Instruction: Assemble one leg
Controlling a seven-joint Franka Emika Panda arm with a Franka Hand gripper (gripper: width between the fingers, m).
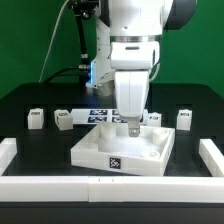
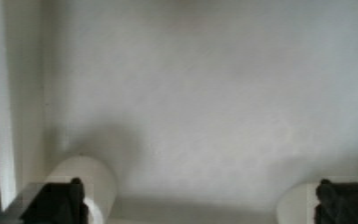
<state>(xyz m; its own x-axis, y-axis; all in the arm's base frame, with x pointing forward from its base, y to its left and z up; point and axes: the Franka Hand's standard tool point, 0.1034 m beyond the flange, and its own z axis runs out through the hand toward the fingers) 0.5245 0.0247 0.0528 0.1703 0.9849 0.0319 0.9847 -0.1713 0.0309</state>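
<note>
Four small white legs with tags stand in a row on the black table: two on the exterior view's left [image 1: 36, 118] [image 1: 63, 120] and two on its right [image 1: 152, 118] [image 1: 183, 119]. The large flat white square piece [image 1: 105, 150] lies in the middle. My gripper [image 1: 133, 127] hangs low over that piece's far right part, close to the surface. In the wrist view my gripper [image 2: 202, 205] is open, its dark fingertips [image 2: 60, 202] wide apart with nothing between them. The blurred white surface [image 2: 194, 90] fills most of that view.
The marker board [image 1: 98, 112] lies behind the square piece. White rails border the table at the exterior view's left [image 1: 8, 152], right [image 1: 211, 156] and front [image 1: 100, 186]. A green wall and cables stand behind the arm.
</note>
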